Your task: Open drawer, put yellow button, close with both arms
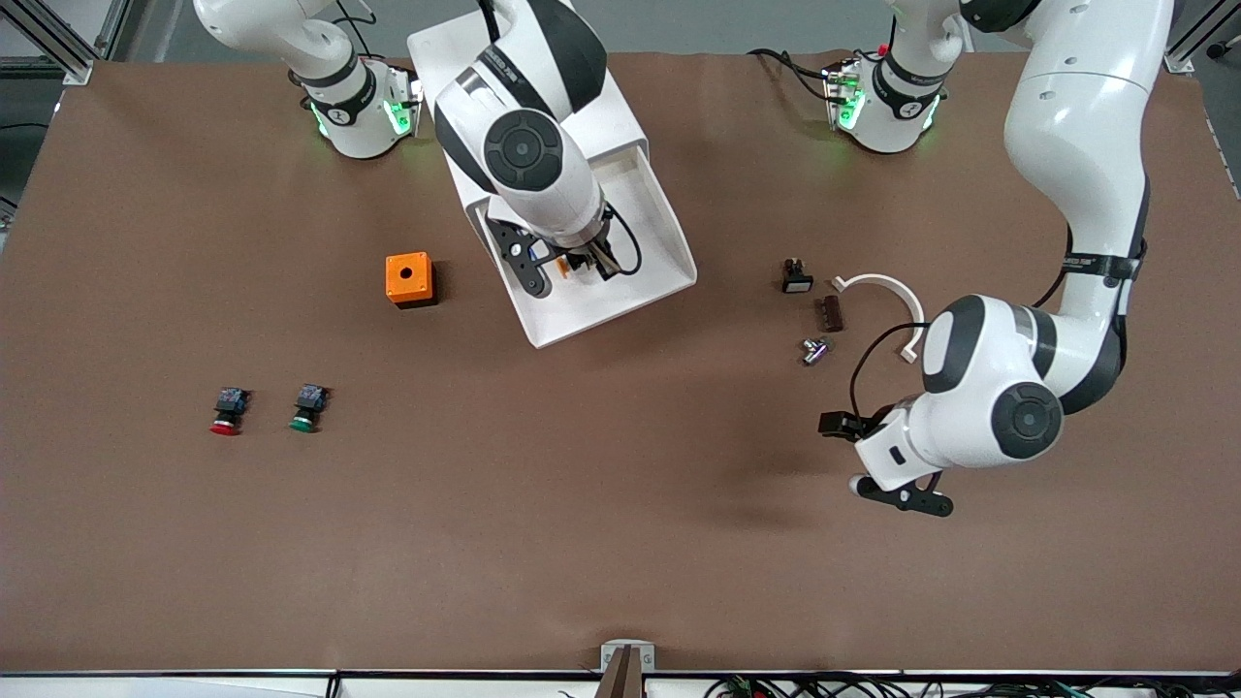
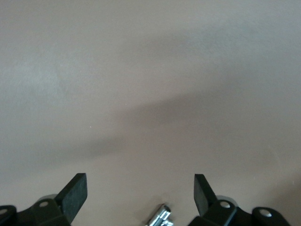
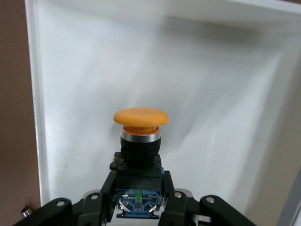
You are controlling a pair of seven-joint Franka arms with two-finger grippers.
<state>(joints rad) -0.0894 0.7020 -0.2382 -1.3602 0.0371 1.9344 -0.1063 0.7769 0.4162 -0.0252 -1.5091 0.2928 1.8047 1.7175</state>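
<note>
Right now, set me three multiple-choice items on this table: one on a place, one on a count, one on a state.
1. Where is the yellow button?
A. On the table beside the orange cube
B. Held over the open drawer
C. Under the left end effector

2. How many capped buttons lie on the table toward the right arm's end?
A. Two
B. Three
C. None

3. How is the left end effector?
A. Shut on a metal part
B. Shut on nothing
C. Open, holding nothing

Key: 1 B, the right end effector grips the button's body with the white tray below it. 2 A, the red-capped button and the green-capped button lie side by side. 3 C, the left wrist view shows its fingers wide apart over bare table, with a small metal part lying below.
</note>
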